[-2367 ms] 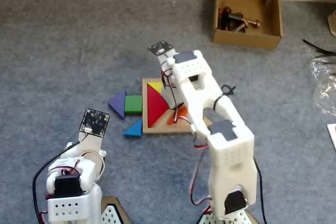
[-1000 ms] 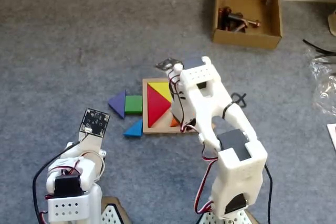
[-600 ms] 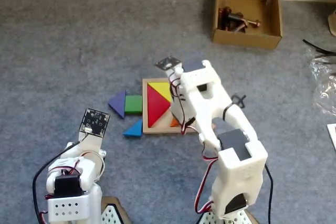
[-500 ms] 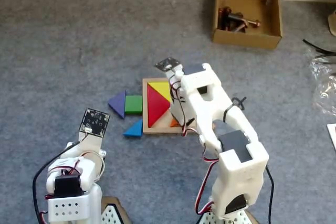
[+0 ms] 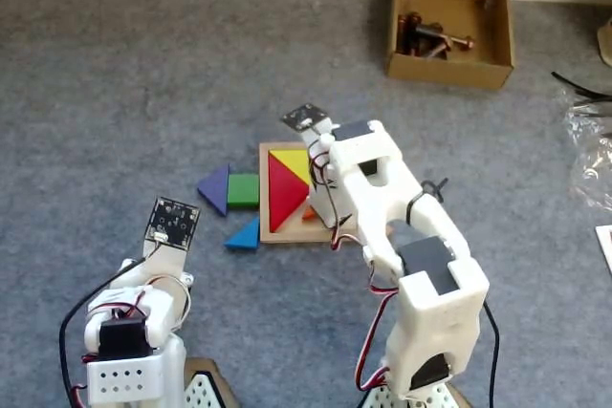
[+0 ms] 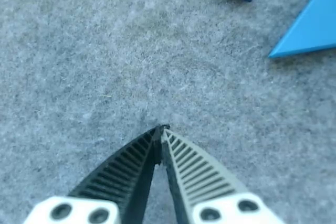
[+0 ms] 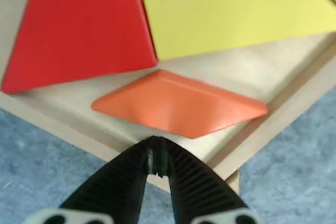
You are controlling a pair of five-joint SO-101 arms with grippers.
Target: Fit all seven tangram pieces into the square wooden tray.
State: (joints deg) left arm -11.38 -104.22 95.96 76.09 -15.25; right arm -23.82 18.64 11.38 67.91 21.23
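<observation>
Step in hand, my read: seating the orange piece (image 7: 178, 111) in the tray (image 7: 236, 72).

Right hand (image 7: 156, 165): closed, gripping nothing. Tips are over the tray rim, just short of the orange piece's long edge. Can't tell if they touch it.

Orange piece is inside the tray, at its 5 o'clock corner in the high view. It looks loose, with a strip of bare wood between it and both the red triangle (image 7: 79, 30) and the yellow triangle (image 7: 231, 9). Red and yellow butt against each other. Red takes the tray's 9 o'clock side, yellow the 12 to 1 o'clock corner.

Next move, as I judge it: a low-force nudge with closed tips to slide orange flat into place. Push too hard and it may ride up on a neighbour or shift the tray.

Three pieces are waiting on the worktop (image 5: 115, 64):
- green square (image 5: 244, 190), just beside the tray's 9 o'clock edge
- purple triangle (image 5: 215, 188), against the green square's 9 o'clock side
- blue triangle (image 5: 244, 234), at the tray's 8 o'clock corner

Left hand (image 6: 160, 129): closed, empty, low over bare worktop at about 7 o'clock from the tray. Blue and purple are ahead of it, near but apart. It looks best placed to fetch those.
</observation>
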